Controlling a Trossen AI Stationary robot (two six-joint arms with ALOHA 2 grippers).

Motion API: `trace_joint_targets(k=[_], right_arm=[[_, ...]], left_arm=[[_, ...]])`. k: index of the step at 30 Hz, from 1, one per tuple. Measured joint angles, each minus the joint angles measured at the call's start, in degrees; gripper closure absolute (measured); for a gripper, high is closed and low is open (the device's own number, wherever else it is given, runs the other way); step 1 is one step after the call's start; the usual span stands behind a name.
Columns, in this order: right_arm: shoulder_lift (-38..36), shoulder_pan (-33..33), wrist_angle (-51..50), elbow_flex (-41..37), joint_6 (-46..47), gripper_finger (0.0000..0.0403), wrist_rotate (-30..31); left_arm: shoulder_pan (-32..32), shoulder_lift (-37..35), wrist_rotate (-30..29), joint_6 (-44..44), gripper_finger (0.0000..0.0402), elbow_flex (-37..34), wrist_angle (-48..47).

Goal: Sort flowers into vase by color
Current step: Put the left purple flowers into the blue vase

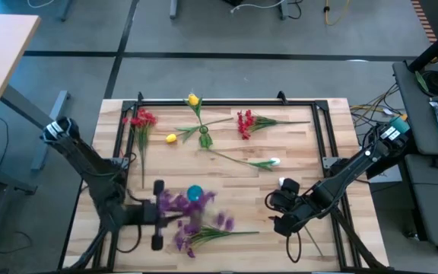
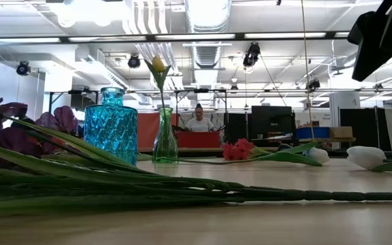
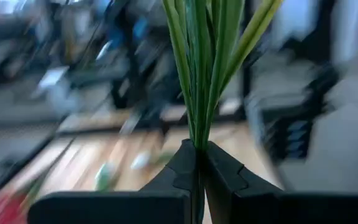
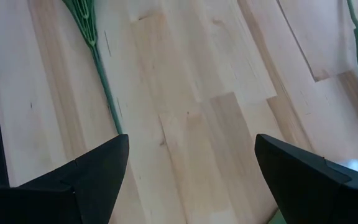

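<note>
My left gripper (image 1: pixel 166 211) is at the near left of the table, shut on the green stems of a purple flower (image 1: pixel 176 202) whose blooms lie beside the blue vase (image 1: pixel 195 194). A second purple flower (image 1: pixel 204 228) lies on the table near the front edge, and its stem (image 4: pixel 104 81) runs toward my right gripper. My right gripper (image 1: pixel 281 211) is open and empty above the table at the near right, next to a white bud (image 1: pixel 287 184). A green vase (image 1: pixel 204 137) holds a yellow flower (image 1: pixel 194 99). My left gripper pinches a bundle of thin green stems and leaves (image 3: pixel 199 134) between its two fingers. The fingers lie level, coming from the table's left, and the stems stand upright across the fingertips (image 3: pixel 185 158). Whether the bloom end rests on anything, I cannot tell.
Red flowers lie at the far left (image 1: pixel 139 118) and far middle (image 1: pixel 244 122). A yellow bud (image 1: pixel 171 138) lies left of the green vase. A white flower (image 1: pixel 272 161) lies mid-table. A black frame (image 1: pixel 226 103) runs round the table top. Bare wood lies under my right gripper (image 4: pixel 191 168).
</note>
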Motion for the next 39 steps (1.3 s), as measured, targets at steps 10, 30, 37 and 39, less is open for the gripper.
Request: trace_joint_targets(k=[10, 30, 37, 39], right_arm=[[0.0, 0.0, 1.32, -0.02, 0.17, 0.0062, 0.3], [0.0, 0.0, 2.5, -0.02, 0.2, 0.0062, 0.41], [0.0, 0.0, 2.66, -0.02, 0.2, 0.0062, 0.39], [0.0, 0.0, 2.74, -0.02, 0.2, 0.0062, 0.39]], left_arm=[[5.68, 1.86, 0.02, 13.59, 0.0401, -25.45, 56.53], [12.62, 14.36, -1.07, 6.93, 0.0401, -29.89, 60.77], [12.61, 17.4, -4.41, 3.23, 0.039, -29.89, 61.37], [12.61, 18.0, -6.5, 2.12, 0.0378, -29.98, 61.54]])
